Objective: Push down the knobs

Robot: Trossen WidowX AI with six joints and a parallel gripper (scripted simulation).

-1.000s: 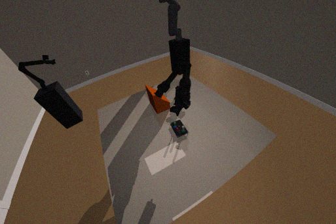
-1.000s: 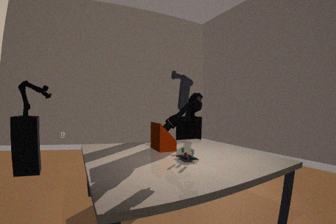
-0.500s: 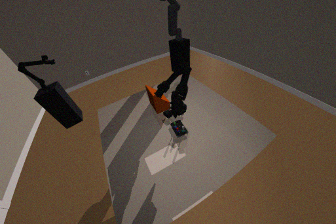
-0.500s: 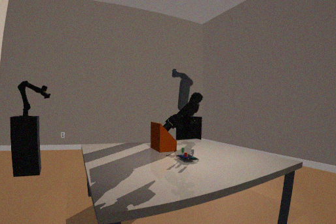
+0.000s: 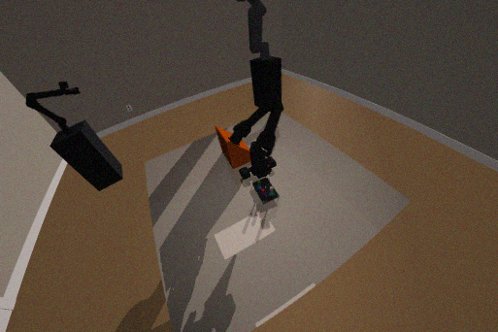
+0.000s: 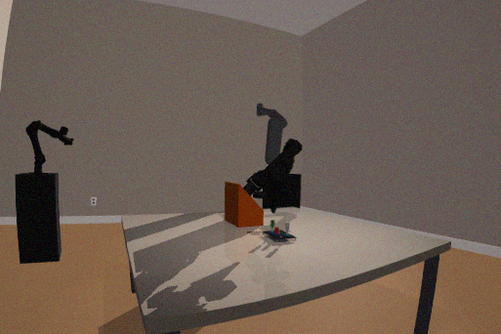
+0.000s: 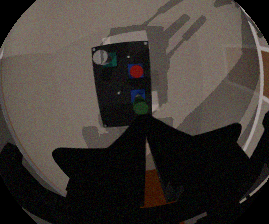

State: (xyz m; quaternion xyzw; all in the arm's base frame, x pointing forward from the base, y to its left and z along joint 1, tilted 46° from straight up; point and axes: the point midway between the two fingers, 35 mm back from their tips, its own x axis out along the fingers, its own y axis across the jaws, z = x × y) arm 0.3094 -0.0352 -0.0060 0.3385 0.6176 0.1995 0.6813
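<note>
The dark circuit board stands on the table. A green knob stands high over a blue potentiometer. A red knob sits lower, over another blue potentiometer. A pale grey knob stands raised beside a teal potentiometer. My gripper is shut and empty. In the exterior view its tips hang above the green knob, apart from it; in the wrist view they lie just below that knob. The gaps under the knobs are too small to measure.
An orange wedge-shaped block stands on the table behind the board, with my own dark arm reaching over it. A second arm stands on a black pedestal away from the table.
</note>
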